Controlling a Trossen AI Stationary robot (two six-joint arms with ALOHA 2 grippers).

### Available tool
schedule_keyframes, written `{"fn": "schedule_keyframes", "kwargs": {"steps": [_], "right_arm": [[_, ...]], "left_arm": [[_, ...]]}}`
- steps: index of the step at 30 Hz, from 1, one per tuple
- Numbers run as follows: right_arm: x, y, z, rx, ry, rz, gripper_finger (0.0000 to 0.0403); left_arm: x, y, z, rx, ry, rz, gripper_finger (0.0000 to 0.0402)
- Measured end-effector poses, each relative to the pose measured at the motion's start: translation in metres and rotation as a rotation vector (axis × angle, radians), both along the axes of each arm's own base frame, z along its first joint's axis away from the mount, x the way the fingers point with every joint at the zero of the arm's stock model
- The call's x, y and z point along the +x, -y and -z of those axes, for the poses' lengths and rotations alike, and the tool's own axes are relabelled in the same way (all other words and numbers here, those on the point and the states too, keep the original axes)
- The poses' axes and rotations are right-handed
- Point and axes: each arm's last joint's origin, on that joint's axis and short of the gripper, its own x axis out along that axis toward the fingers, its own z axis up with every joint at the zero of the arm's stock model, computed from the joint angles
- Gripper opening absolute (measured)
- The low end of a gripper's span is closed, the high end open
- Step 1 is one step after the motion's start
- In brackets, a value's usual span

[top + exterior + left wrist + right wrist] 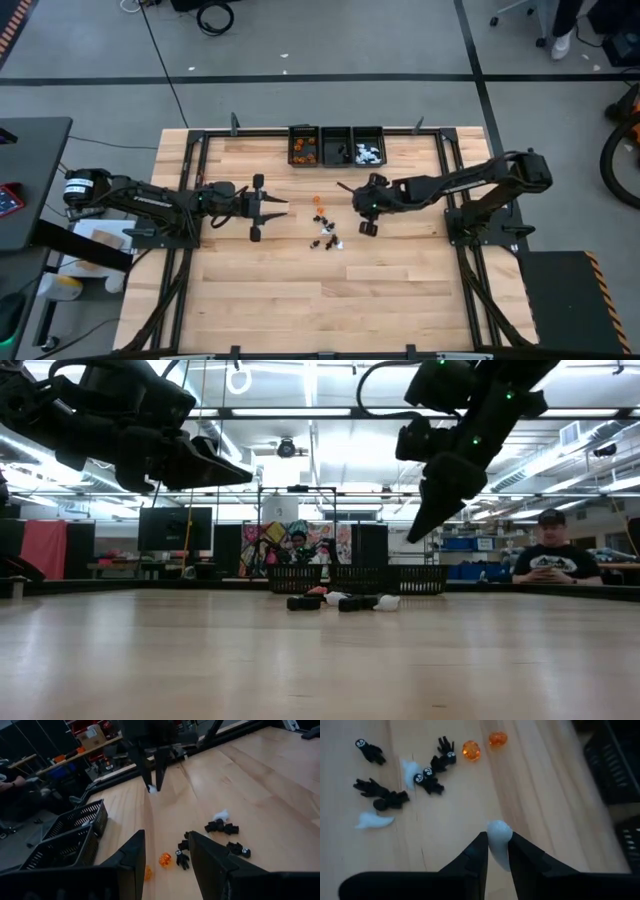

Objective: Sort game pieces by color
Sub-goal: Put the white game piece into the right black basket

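Right tool [495, 851] pinching white game piece [498, 837], lifted off the desk [400, 280] for carrying to the bins [338, 145] | remaining game pieces [324, 225] loose mid-desk | left tool [268, 209] spread, waiting beside pile

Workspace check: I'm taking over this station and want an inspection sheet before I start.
Surface: wooden table, bare apart from the job's things.
Job's things: orange, black and white game pieces loose mid-table; three bins at the far edge, two holding orange and white pieces.
Clutter: nothing seen.
Claws: right claw shut on a white piece, lifted off the table; left claw open, above the table, facing the pile.
Cables: several on the floor.
Surroundings: seated person behind the table.
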Motion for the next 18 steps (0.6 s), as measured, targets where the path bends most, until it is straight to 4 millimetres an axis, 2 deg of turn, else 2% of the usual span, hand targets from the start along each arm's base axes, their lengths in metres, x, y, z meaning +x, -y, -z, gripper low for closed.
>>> {"fn": "schedule_keyframes", "kwargs": {"steps": [4,8,18], "right_arm": [[-0.006,0.008,-0.004,-0.012,-0.011,0.054,0.0075],[-0.009,0.028,-0.003,-0.015,-0.020,0.150,0.0075],[-0.023,0.097,-0.001,-0.059,-0.021,0.391,0.0075]], "left_arm": [[0.000,0.000,0.000,0.000,-0.002,0.000,0.0130],[0.000,0.000,0.000,0.000,-0.003,0.000,0.0130],[0.000,0.000,0.000,0.027,0.002,0.004,0.0130]]}}
